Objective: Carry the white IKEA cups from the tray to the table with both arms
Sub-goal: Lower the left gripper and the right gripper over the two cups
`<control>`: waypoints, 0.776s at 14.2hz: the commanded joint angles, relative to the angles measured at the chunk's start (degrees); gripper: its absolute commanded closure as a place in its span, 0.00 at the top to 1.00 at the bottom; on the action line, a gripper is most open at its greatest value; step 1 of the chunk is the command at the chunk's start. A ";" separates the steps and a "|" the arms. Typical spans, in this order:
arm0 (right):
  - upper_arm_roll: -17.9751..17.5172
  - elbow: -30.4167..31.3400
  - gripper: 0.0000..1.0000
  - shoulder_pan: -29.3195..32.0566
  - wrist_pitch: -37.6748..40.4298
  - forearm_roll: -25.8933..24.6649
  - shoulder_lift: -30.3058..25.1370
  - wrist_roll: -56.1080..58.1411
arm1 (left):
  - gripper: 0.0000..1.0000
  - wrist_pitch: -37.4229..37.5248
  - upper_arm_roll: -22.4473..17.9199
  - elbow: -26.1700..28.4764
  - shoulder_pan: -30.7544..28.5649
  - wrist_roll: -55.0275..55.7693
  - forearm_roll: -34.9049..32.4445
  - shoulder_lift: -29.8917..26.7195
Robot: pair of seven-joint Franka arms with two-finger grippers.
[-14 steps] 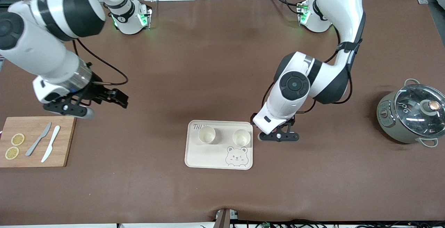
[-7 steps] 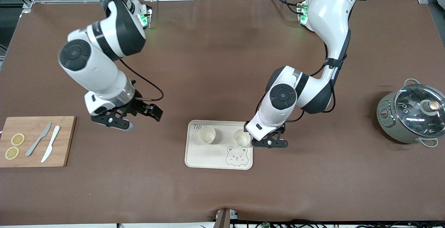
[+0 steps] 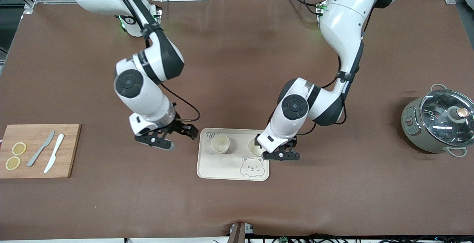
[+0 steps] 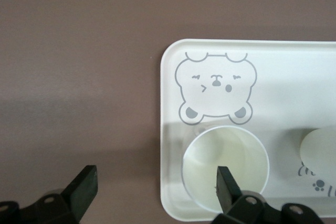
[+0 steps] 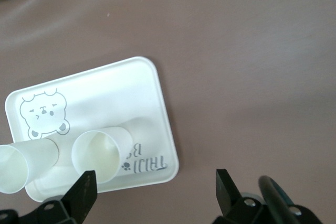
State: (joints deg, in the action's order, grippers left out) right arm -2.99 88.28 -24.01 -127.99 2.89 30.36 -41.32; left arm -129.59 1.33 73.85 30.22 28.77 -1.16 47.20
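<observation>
Light is even and fairly bright, falling from overhead: the brown table shows soft pale patches of sheen near the arm bases and only faint, blurred shadows under the arms. The pot lid carries sharp white glare streaks, and the pot throws a dim shadow on the side toward the tray. The front view is sharp throughout, with slight bowing along the table's edges. In the left wrist view the tray is crisp and a grey shadow band crosses it beside the cup. In the right wrist view the cups look stretched and the fingers soft.
</observation>
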 commanded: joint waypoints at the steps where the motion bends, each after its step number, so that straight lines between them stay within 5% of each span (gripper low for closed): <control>1: 0.79 -3.98 1.00 -2.79 -0.95 -2.17 4.79 -3.93 | 1.00 -1.98 -0.27 -1.43 0.80 1.55 -0.60 1.75; 4: 0.70 -5.40 1.00 -3.67 -1.21 -6.92 7.60 -7.89 | 1.00 -3.74 -0.27 -1.43 1.24 2.17 -0.60 2.72; 11: 0.79 -5.92 1.00 -4.81 -6.74 -7.02 11.39 -8.51 | 1.00 -7.17 -0.36 -1.34 1.07 1.82 -0.60 4.56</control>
State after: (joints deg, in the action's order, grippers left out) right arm -2.84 84.42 -27.97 -134.55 -3.30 40.20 -48.35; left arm -135.81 1.26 73.81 31.04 29.58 -1.16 50.59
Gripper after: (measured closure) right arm 0.000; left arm 0.000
